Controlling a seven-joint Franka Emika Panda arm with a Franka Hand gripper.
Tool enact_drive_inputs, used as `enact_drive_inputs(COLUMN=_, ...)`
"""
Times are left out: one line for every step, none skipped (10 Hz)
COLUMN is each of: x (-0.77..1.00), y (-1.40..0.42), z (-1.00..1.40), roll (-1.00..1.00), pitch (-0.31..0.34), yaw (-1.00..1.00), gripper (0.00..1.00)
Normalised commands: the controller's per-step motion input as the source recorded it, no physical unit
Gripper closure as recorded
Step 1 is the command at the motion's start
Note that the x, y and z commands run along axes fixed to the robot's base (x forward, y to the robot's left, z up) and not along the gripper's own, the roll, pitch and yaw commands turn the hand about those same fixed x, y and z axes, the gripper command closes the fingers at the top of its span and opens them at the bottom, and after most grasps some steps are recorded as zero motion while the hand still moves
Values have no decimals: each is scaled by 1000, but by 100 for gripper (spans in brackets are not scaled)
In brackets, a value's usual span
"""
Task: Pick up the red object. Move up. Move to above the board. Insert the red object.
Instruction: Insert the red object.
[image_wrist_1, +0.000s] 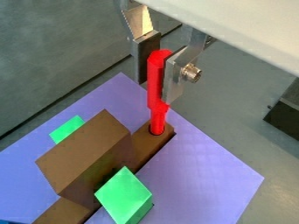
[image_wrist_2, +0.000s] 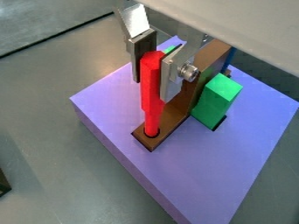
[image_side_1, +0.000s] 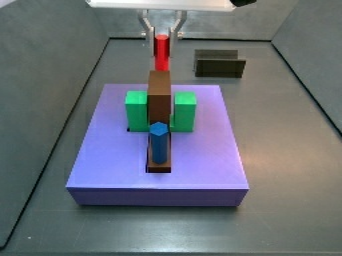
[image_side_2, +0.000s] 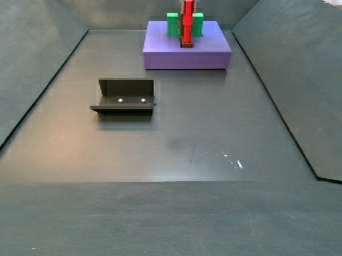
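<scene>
Hand (image_wrist_1: 158, 61) sits above the far end of the board (image_wrist_2: 233, 166), its two silver fingers (image_wrist_1: 177, 74) clamped on the upper part of the red rod (image_wrist_1: 156, 92), which stands upright with its lower tip inside a slot at the end of the brown bar (image_wrist_1: 93, 157). Gripping high on the rod leaves the lower part free to go down without the fingers meeting the bar, and the vertical hold lines it up with the hole. By my reading the insertion is under way or nearly finished; how deep the tip sits cannot be told. Green blocks (image_side_1: 136, 110) flank the bar on both sides, and in a side view a blue peg (image_side_1: 158, 143) stands at the bar's opposite end, well apart from the rod. Fixture (image_side_2: 124, 97) rests on the counter (image_side_2: 174, 150) away from the board, clear of the work
</scene>
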Motion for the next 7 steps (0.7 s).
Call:
enact_drive_inputs(x=0, y=0, z=-97, roll=-36, pitch=0, yaw=0, gripper=100)
enact_drive_inputs(x=9, y=0, z=-214, roll=0, pitch=0, yaw=0, gripper=100)
enact_drive_inputs(x=0, y=0, z=-289, roll=0, pitch=-9, yaw=0, gripper=100)
enact_drive_inputs(x=63, y=0, z=-354, roll=0, pitch=-4, yaw=0, gripper=100)
enact_drive_inputs(x=134, y=0, z=-383, roll=31, pitch=-1, yaw=0, gripper=100)
enact_drive_inputs(x=80, y=0, z=-366, roll=46, pitch=0, yaw=0, gripper=100)
enact_drive_inputs(x=40, y=0, z=-320, roll=86, pitch=0, yaw=0, gripper=100)
